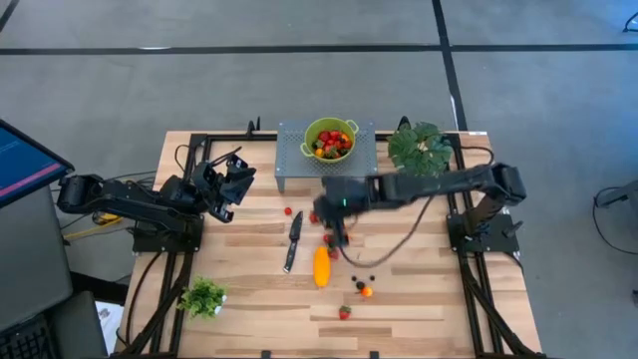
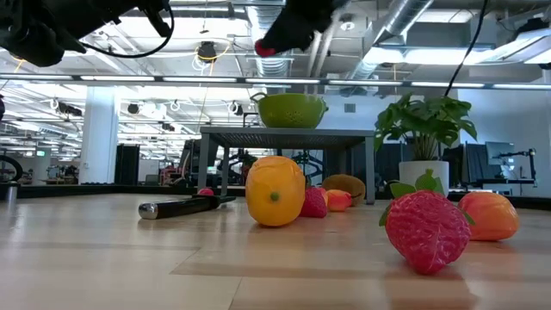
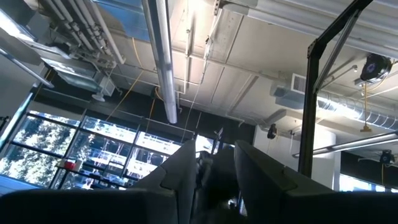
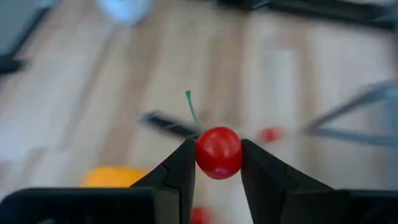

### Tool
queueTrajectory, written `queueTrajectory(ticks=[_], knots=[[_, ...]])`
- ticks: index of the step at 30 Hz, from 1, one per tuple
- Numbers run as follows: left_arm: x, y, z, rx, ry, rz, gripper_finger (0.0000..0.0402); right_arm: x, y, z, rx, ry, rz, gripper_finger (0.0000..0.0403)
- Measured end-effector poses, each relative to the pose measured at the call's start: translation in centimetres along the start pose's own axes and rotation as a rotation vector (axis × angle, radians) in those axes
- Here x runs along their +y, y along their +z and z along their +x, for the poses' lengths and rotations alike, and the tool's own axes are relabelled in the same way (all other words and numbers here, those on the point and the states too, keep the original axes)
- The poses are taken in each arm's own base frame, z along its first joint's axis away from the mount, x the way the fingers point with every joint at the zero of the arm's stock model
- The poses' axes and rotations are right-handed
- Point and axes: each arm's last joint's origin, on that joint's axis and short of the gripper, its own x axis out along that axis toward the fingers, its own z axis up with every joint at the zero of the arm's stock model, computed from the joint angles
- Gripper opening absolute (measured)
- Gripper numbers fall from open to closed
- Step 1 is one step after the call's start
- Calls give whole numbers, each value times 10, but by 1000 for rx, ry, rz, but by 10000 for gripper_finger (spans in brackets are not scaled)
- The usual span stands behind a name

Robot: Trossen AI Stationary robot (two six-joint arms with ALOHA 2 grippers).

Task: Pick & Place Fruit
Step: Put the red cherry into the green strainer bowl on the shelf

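Right wrist view shows the right gripper [image 4: 217, 163] pinching a small glossy red cherry with a green stem [image 4: 218, 151], lifted above the wooden table [image 4: 81, 93]; the left gripper [image 3: 214, 169] points ceilingward, nearly closed.

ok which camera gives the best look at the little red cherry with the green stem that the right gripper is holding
The right wrist view: the small red cherry with a green stem fills the gap between the right gripper fingers, above the table. The low view shows only a red speck under the gripper. The high view shows it only as a small red spot; the left wrist view faces the ceiling.
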Motion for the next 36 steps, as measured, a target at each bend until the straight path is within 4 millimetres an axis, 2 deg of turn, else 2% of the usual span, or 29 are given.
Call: queueTrajectory(ticks=[3,6,11,15,21,29,36], knots=[[0,0,0,0,-1,0,106,-36,14,-14,-33,-116,6,100],[0,0,0,0,-1,0,106,-75,18,-28,-61,-205,71,101],[0,0,0,1,-4,0,106,-129,2,-41,-30,-312,227,101],[0,0,0,1,-3,0,106,-156,-17,-48,34,-358,347,102],[0,0,0,1,-3,0,106,-174,-31,-52,78,-391,437,102],[0,0,0,0,1,0,106,-181,-36,-55,77,-410,519,104],[0,0,0,0,1,0,106,-183,-38,-54,81,-415,565,140]])
